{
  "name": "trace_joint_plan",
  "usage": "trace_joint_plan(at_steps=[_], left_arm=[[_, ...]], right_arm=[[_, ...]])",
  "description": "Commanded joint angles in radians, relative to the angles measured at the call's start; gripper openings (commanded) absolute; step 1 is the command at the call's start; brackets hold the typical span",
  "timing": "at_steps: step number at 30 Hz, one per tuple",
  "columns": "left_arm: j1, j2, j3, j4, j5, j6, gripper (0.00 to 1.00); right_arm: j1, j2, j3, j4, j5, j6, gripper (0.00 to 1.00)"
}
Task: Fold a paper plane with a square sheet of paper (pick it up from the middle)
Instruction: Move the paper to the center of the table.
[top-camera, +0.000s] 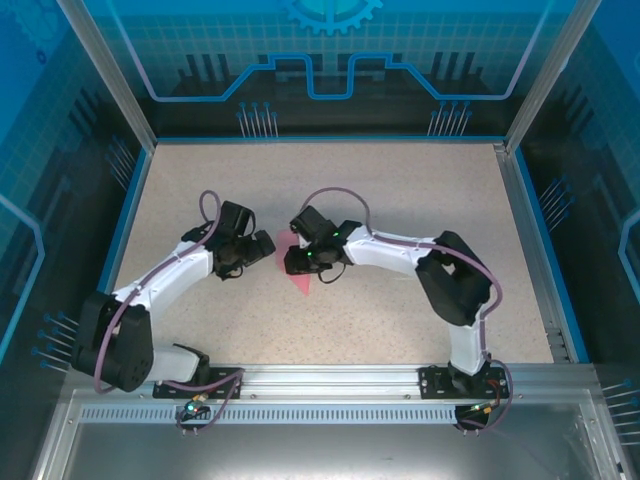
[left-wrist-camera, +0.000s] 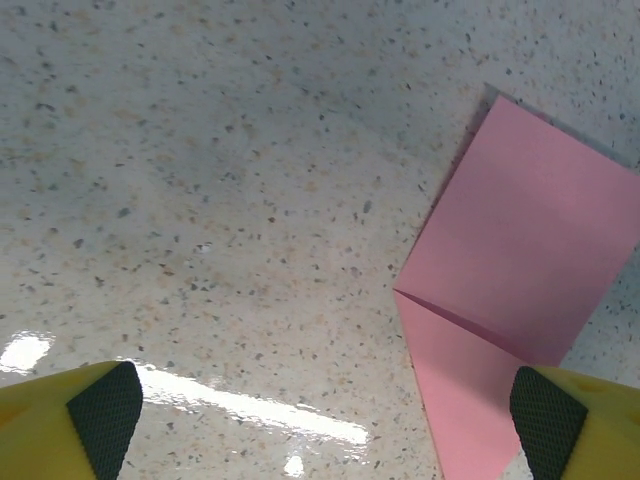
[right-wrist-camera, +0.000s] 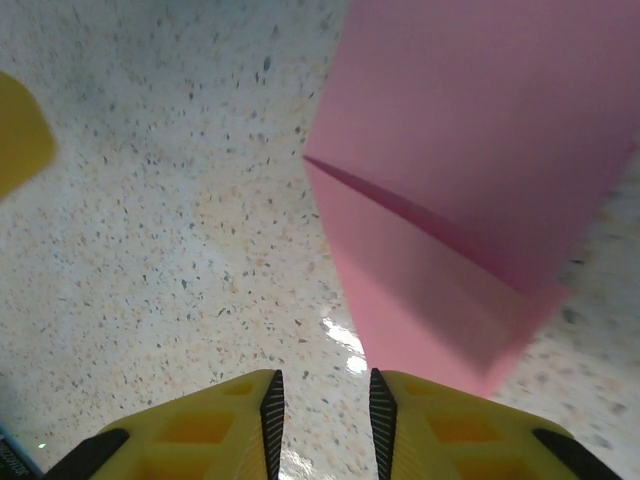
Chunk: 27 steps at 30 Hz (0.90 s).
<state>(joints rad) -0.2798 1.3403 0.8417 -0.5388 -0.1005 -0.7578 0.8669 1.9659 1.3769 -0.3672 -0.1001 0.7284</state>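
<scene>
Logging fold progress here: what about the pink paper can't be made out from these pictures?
Top view: paper mostly hidden under the right gripper; outline unclear.
Left wrist: paper cut off by right and bottom edges.
Right wrist: paper cut off at top and right; near corner blurred.

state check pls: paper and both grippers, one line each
square sheet of paper: partly folded with one crease showing, lying on the table, ungripped, not yet a plane.
left gripper: wide open, empty.
right gripper: open by a narrow gap, nothing between the fingers.
</scene>
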Motion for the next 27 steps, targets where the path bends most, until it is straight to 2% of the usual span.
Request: trace_joint_plan(at_steps=[1, 7, 11, 20, 23, 27], left_arm=[[0.015, -0.033, -0.026, 0.013, -0.006, -0.013, 0.99], [0.019, -0.040, -0.036, 0.023, 0.000, -0.007, 0.99], [0.019, -0.038, -0.040, 0.034, 0.007, 0.001, 0.98], [0.019, -0.063, -0.062, 0.070, 0.047, -0.016, 0.99], [0.019, -0.064, -0.067, 0.096, 0.099, -0.017, 0.99], [0.018, -0.064, -0.075, 0.120, 0.147, -0.033, 0.98]], right_arm=[[0.006, 0.062, 0.046, -0.051, -0.021, 0.009, 0.31], [-0.010, 0.108, 0.058, -0.113, -0.001, -0.078, 0.31], [-0.034, 0.108, 0.028, -0.168, -0.016, -0.216, 0.32], [-0.138, -0.043, -0.155, -0.265, -0.062, -0.539, 0.34], [-0.151, -0.113, -0.178, -0.245, -0.070, -0.539, 0.35], [-0.162, -0.222, -0.210, -0.122, -0.102, -0.403, 0.36]])
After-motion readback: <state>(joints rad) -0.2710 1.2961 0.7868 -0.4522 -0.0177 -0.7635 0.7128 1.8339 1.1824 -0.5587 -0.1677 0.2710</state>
